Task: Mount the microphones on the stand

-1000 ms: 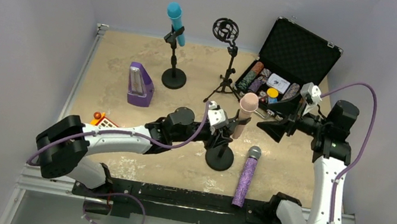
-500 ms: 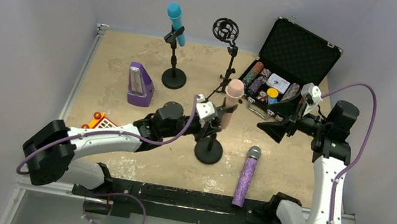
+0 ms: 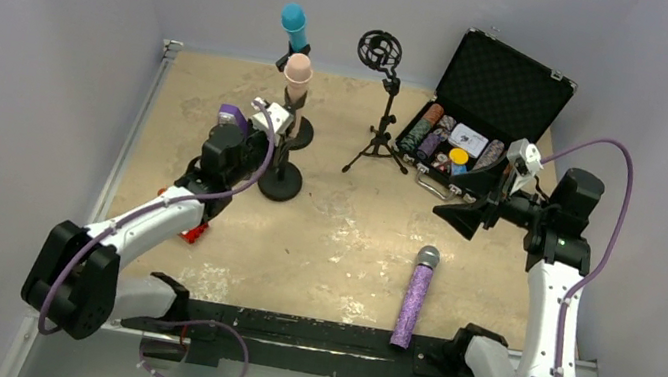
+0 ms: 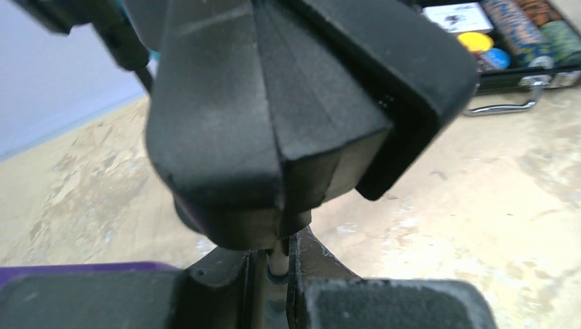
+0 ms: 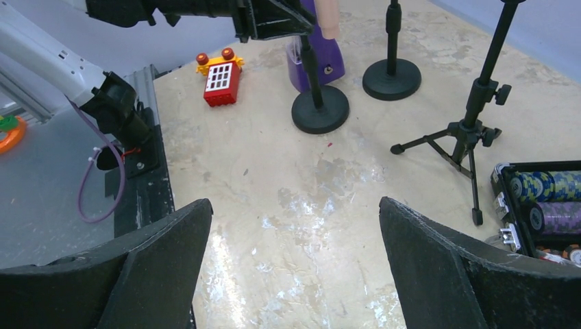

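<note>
The pale peach-pink microphone (image 3: pixel 298 71) stands upright in the clip of a round-based stand (image 3: pixel 280 183) at the back left. My left gripper (image 3: pixel 271 126) is shut on that stand's thin pole (image 4: pixel 277 264), just under the black clip (image 4: pixel 274 123). The turquoise microphone (image 3: pixel 293 22) sits clipped in a second round-based stand (image 3: pixel 301 133) right behind it. The glittery purple microphone (image 3: pixel 413 297) lies flat near the front edge, grey head pointing away. My right gripper (image 3: pixel 467 215) hovers open and empty above the table's right side (image 5: pixel 294 205).
A tripod stand (image 3: pixel 378 140) with an empty shock mount (image 3: pixel 379 49) stands at back centre. An open black case (image 3: pixel 484 111) of poker chips is at back right. The purple metronome (image 5: pixel 322 58) is beside my left arm. A red toy (image 3: pixel 194 230) lies at left.
My left gripper has carried the stand with the peach-pink microphone from front centre to the back left, next to the turquoise microphone's stand. The right arm has not moved.
</note>
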Action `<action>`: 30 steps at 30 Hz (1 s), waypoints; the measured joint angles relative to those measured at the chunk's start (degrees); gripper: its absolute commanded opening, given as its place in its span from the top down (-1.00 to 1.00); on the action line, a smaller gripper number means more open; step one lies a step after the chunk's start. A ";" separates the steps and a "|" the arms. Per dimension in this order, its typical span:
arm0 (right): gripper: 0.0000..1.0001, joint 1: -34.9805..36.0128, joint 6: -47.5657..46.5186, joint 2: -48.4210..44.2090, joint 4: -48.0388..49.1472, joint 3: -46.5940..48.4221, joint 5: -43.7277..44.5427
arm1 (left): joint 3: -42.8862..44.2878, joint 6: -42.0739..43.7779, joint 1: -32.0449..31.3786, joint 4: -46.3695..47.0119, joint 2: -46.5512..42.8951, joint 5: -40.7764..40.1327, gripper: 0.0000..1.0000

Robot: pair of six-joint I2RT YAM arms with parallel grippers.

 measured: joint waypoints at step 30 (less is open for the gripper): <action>-0.92 0.00 -1.14 0.90 -0.07 -0.83 0.20 | -3.89 -10.16 6.03 -3.58 -13.22 -2.38 -0.88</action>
